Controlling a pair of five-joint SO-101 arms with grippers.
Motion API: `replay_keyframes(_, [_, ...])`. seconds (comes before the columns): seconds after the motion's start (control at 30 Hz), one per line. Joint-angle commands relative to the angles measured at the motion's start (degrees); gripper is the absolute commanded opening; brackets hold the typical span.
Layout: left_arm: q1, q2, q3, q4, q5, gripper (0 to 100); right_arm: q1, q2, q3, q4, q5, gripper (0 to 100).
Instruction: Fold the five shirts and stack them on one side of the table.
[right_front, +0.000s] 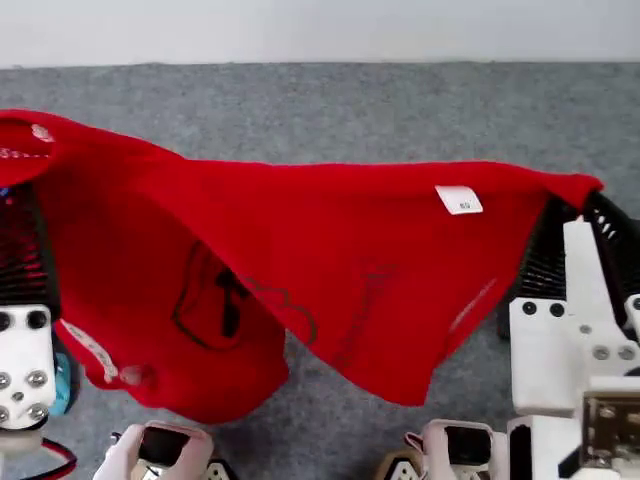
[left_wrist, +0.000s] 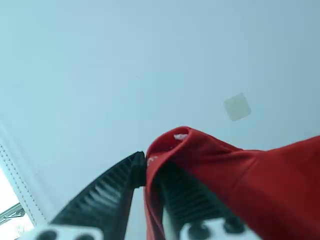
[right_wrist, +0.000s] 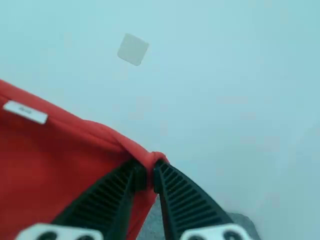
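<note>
The left gripper (left_wrist: 148, 169) is clamping shut on one corner of the bright red cloth shirt (right_front: 300, 270), and the right gripper (right_wrist: 149, 174) is pinching the opposite corner. The shirt is hanging stretched between them, drooping below both above the grey table (right_front: 400, 110).

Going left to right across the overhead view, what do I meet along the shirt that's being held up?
left gripper, clamped on one end of the red shirt → dark print on the cloth → white tag → right gripper, pinching the other end
</note>
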Motion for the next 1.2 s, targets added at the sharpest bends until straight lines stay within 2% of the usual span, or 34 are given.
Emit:
replay_keyframes(0.0, [0.4, 0.2, -0.2, 0.2, -0.4, 2, 0.8, 0.5, -0.9, -0.2, -0.9, 0.9])
replay_keyframes(0.17, [0.4, 0.7, 0.3, -3.1, -0.4, 2, 0.9, 0.7, -0.9, -7.3, -2.5, 0.9])
replay_keyframes(0.3, [0.4, 0.7, 0.3, -4.8, -0.4, 2, 4.4, 2.9, -3.2, -10.8, -2.5, 0.9])
replay_keyframes(0.43, [0.4, 0.8, 0.3, -5.5, -0.4, 2, 5.8, 7.7, -12.3, -10.6, -2.5, 0.9])
replay_keyframes(0.57, [0.4, 1.1, 0.3, -9.4, -0.4, 2, 5.8, 11.9, -19.6, -8.9, -2.5, 0.9])
replay_keyframes(0.7, [0.4, 5.8, -0.3, -14.4, -0.4, 2, 5.8, 16.4, -26.0, -9.1, -2.5, 0.9])
replay_keyframes(0.87, [0.4, 10.8, -0.4, -17.0, -0.4, 2, 5.8, 21.3, -32.3, -8.6, -2.4, 0.9])
replay_keyframes(1.03, [0.4, 10.8, -1.9, -16.8, -0.4, 2, 5.8, 22.1, -34.0, -5.5, -2.4, 0.9])
replay_keyframes(1.17, [0.4, 9.0, -3.2, -12.7, -0.4, 2, 5.8, 22.1, -35.2, -0.7, -2.4, 0.9])
